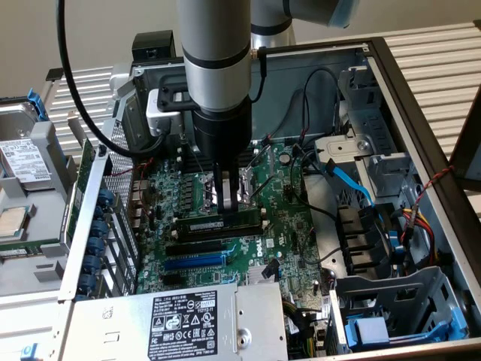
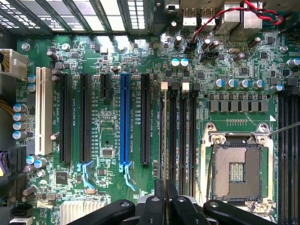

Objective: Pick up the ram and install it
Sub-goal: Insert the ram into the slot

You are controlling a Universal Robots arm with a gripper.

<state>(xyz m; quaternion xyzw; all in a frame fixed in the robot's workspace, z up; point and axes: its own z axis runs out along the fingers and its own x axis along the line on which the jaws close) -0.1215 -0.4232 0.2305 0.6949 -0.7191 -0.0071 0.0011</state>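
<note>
1. Exterior view: the long, thin, dark green ram strip [image 1: 203,223] with a small white label stands on edge over the green motherboard [image 1: 293,218] inside the open metal computer case [image 1: 421,113]. Its long axis runs from the exterior view's left to its right, rising slightly toward the right.
2. The jaws come straight down from the grey arm, and their black fingers [image 1: 219,184] are pressed onto the one ram strip near its middle, pinching it.
3. One blue expansion slot [image 1: 195,263] lies parallel to the ram, nearer the silver labelled power supply box [image 1: 188,320].
4. Wrist view: the ram [image 2: 164,136] shows edge-on as a thin line. It is held between the closed black fingers [image 2: 158,199] and runs away from them.
5. It lines up with one of four long black memory slots [image 2: 174,131], the one farthest from the single silver CPU socket [image 2: 236,171]. I cannot tell whether it is seated.
6. One blue expansion slot [image 2: 124,117] and one white slot [image 2: 43,112] run parallel to the ram, with four black expansion slots near them.
</note>
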